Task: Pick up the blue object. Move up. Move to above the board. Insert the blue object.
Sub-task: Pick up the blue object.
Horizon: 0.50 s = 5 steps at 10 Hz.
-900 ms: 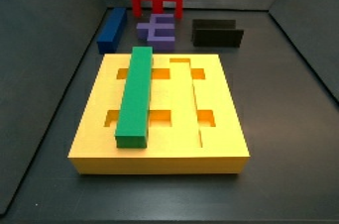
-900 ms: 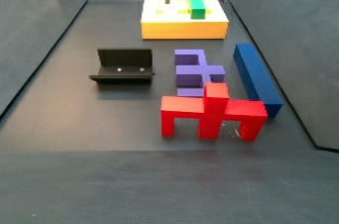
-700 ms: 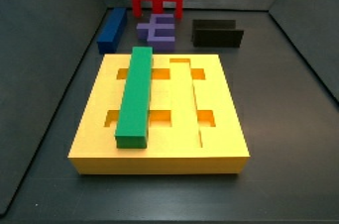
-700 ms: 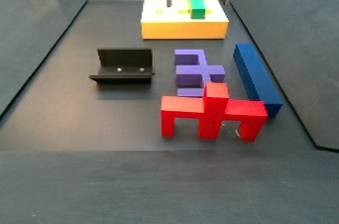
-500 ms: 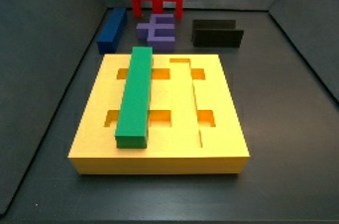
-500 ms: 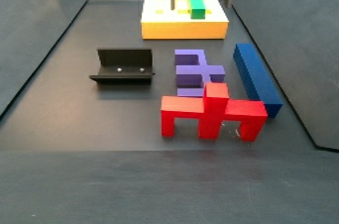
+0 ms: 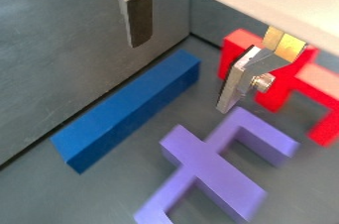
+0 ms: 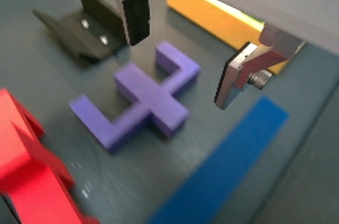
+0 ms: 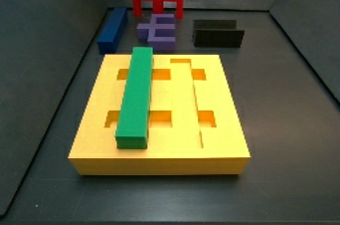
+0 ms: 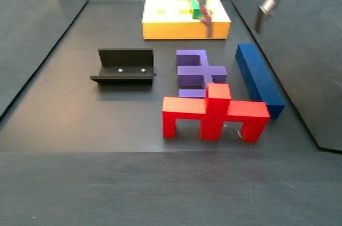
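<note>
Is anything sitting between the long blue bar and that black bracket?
Yes: the purple E-shaped block lies between the blue object and the fixture in a side view; the gripper hangs above.

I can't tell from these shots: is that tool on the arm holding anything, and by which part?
Nothing is held. The tool hangs open above the floor, its two silver fingers spread with only air between them. The blue object lies untouched on the floor below.

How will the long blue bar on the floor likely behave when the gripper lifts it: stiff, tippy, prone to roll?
The blue object looks rigid with flat faces, so it probably won't roll. Being long, it may tilt if grasped off-centre. The open gripper hangs above it.
</note>
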Tool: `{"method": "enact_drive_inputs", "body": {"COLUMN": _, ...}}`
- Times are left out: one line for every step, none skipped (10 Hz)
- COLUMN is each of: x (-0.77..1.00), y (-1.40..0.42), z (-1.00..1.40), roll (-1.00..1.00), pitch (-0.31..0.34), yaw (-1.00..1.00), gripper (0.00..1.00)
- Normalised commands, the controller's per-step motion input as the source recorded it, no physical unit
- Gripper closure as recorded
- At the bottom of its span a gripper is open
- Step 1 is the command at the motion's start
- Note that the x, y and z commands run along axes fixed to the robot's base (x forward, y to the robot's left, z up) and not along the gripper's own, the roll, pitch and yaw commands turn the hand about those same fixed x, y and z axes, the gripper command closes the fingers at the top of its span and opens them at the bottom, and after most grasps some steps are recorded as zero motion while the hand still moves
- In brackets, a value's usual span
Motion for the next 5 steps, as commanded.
{"method": "enact_drive_inputs", "body": {"x": -1.00, "y": 0.00, "z": -0.62, "roll": -0.22, "pitch": 0.000, "yaw": 0.00, "gripper": 0.00}}
{"method": "enact_drive_inputs", "body": {"x": -1.00, "y": 0.00, "z": -0.61, "roll": -0.22, "pitch": 0.000, "yaw": 0.00, "gripper": 0.00}}
{"method": "enact_drive_inputs", "body": {"x": -1.00, "y": 0.00, "z": -0.59, "roll": -0.21, "pitch": 0.000, "yaw": 0.00, "gripper": 0.00}}
{"method": "enact_drive_inputs", "body": {"x": -0.99, "y": 0.00, "z": -0.54, "roll": -0.21, "pitch": 0.000, "yaw": 0.00, "gripper": 0.00}}
{"method": "enact_drive_inputs", "body": {"x": -0.89, "y": 0.00, "z": -0.45, "roll": -0.19, "pitch": 0.000, "yaw": 0.00, "gripper": 0.00}}
